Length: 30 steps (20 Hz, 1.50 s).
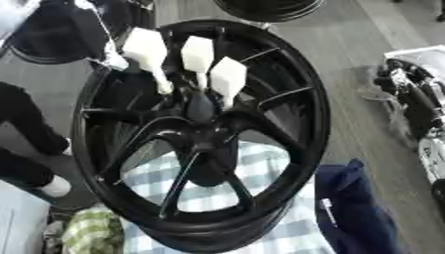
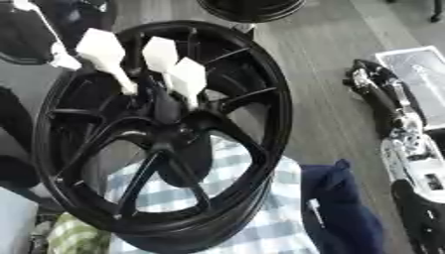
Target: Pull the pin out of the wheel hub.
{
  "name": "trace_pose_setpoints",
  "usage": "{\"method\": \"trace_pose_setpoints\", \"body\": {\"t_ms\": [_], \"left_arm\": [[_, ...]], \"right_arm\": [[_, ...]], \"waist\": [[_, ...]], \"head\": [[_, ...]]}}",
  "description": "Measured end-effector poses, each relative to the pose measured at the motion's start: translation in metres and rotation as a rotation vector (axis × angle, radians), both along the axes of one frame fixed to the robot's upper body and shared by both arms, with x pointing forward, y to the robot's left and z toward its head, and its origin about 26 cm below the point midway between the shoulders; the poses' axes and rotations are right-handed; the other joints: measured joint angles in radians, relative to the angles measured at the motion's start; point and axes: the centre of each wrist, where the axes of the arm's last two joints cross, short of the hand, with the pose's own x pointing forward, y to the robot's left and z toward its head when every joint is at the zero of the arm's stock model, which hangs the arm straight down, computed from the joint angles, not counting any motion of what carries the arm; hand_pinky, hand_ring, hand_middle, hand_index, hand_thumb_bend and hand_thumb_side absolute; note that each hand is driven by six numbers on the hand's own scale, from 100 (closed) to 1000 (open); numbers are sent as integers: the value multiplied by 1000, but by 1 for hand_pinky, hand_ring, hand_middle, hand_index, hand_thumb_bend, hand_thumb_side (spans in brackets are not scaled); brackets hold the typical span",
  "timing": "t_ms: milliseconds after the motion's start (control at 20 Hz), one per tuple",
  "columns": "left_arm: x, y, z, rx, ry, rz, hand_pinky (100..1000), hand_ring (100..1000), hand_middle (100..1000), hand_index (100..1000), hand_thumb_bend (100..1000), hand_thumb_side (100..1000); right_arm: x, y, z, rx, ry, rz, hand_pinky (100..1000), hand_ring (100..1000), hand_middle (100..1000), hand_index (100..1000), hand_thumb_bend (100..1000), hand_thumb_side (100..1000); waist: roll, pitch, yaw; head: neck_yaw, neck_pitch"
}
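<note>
Checked cloth (image 1: 260,198) shows through the black wheel hub (image 1: 204,134). Two white-headed pins (image 1: 198,54) stand at its centre, a third is at the left hand, all well left of the right hand (image 2: 407,149); whether that hand is open cannot be told. Probably best: grip one pin's head and draw straight along its axis.

Right arm (image 2: 408,149) cut by frame edge, hand in view; two pin tips hidden behind wheel hub (image 1: 201,134), perhaps seated.

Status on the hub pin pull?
Left hand at the leftmost pin; right hand at right edge, off the wheel. Two white pins seated at wheel hub, third being pulled. Nothing blocking the pins.
</note>
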Motion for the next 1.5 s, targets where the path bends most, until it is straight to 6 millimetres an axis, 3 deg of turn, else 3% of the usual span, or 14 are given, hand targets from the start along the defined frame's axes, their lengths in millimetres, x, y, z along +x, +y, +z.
{"method": "trace_pose_setpoints", "body": {"t_ms": [250,450,800,1250,1350,1400,1450,1500], "left_arm": [[-18,39,13,-116,-85,57,793,669,513,400,221,100],[-31,88,7,-206,-131,174,792,662,507,395,200,100],[-55,170,-23,-327,-153,418,790,654,503,391,151,100],[-70,225,-74,-413,-98,603,799,661,511,407,100,100],[-72,232,-87,-432,-72,630,814,683,542,471,118,100],[-73,234,-93,-439,-60,639,836,725,599,598,144,100],[-73,236,-98,-444,-49,643,844,740,620,651,157,100],[-74,238,-102,-447,-38,647,870,788,707,805,314,418]], "right_arm": [[0,-1,0,2,-4,-5,903,739,658,807,100,498],[0,-2,1,4,-11,-13,903,739,658,807,100,495],[0,-6,6,12,-34,-37,903,739,659,807,106,476],[-2,-13,10,15,-56,-72,903,738,659,807,117,462],[-2,-15,12,14,-62,-81,903,738,659,807,115,461],[-2,-15,12,14,-63,-83,903,738,659,807,116,460],[-2,-16,12,14,-64,-84,903,738,659,807,116,460],[-2,-16,13,14,-66,-85,903,737,659,806,117,460]], "waist": [[0,0,7],[-1,0,13],[-7,8,27],[-14,12,52],[-14,12,57],[-14,12,58],[-14,12,59],[-15,12,61]], "head": [[-6,0],[-13,0],[-25,0],[-29,0],[-26,0],[-25,0],[-25,0],[-25,0]]}}
